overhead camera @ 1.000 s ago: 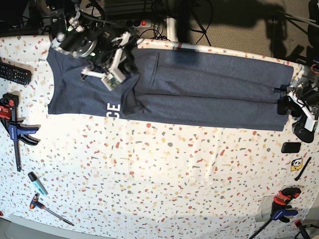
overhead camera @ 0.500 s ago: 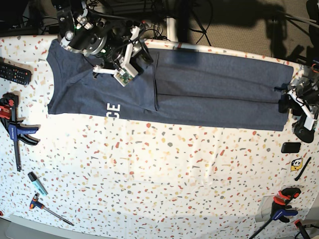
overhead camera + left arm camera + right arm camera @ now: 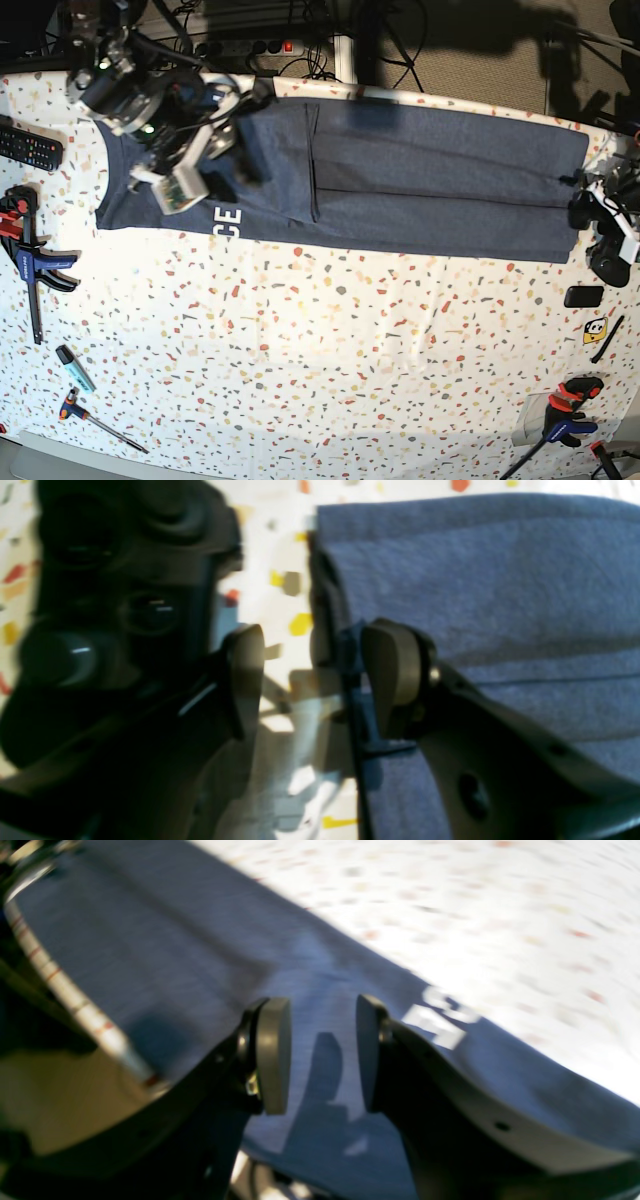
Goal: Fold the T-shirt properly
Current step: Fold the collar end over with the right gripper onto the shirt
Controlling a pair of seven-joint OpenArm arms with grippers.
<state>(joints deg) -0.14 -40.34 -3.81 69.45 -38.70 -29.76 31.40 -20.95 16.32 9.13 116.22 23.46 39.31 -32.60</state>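
Note:
The T-shirt, dark navy, lies folded into a long band across the far side of the table, with white letters "CE" at its near edge. My right gripper hovers over the shirt's left part; in the right wrist view it is open, with only cloth and the letters below it. My left gripper sits at the shirt's right end. In the left wrist view it is open, with one finger over the shirt's edge and the other over bare table.
A remote control lies at the far left, with a clamp, a marker and a hand tool along the left edge. Another clamp and a small black object lie at the right.
My right gripper opened and let go of the shirt fold, then swung left and toward the front. The raised fold now lies flat. The left arm barely moved.

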